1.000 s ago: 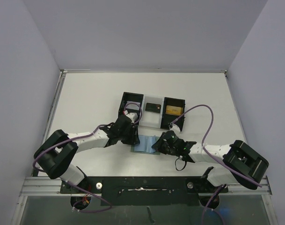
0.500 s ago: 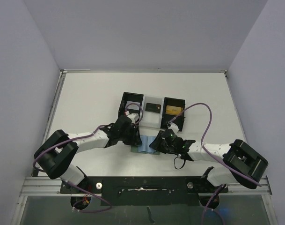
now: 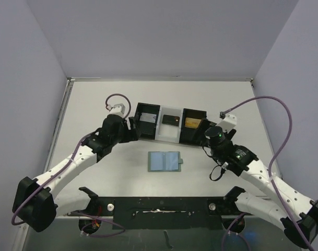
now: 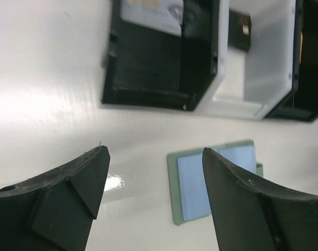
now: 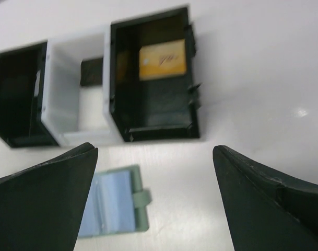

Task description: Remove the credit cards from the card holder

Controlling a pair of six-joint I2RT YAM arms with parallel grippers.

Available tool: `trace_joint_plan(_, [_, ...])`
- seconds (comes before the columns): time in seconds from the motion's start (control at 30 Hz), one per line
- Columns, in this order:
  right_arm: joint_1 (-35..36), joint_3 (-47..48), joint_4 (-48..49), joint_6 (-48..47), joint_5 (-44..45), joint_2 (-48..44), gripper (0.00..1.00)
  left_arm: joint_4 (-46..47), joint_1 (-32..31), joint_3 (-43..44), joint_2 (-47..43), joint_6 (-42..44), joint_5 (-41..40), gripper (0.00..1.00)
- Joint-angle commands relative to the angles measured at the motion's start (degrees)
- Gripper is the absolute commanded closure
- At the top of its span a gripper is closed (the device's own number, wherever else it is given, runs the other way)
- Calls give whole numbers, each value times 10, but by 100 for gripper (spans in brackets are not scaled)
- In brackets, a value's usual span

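My left gripper (image 4: 154, 151) hangs spread and empty by the left end of the black-and-clear three-compartment tray (image 3: 169, 139). Just nearside of that tray the grey-green bifold card holder (image 3: 165, 161) lies open, its pale blue pockets seemingly bare. My right gripper (image 5: 156, 149), likewise agape, hangs by the tray's right end. I judge extraction done; next, only withdrawing.

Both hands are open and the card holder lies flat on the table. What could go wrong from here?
1. The card holder lies open, unheld; its blue pockets look flat, but a card left inside cannot be ruled out, so the job might be called done early.
2. The left hand and right hand hang near the ends of the tray; a careless swing might knock it.
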Motion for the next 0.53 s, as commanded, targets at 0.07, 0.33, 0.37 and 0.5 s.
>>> trace_joint_plan(0.07, [-37,34,78,-239,179,-81,2,-9,14,51,-105,12,-217,28])
trace_joint_plan(0.33, [-40,72,139,-374,171,-117,2,26,12,53,-201,60,-297,27])
trace_joint_plan(0.37, [-40,77,132,-373,165,-116,2,21,12,59,-198,63,-302,27])
trace_joint_plan(0.5, [-41,83,94,-335,140,-115,3,6,8,84,-174,71,-334,27])
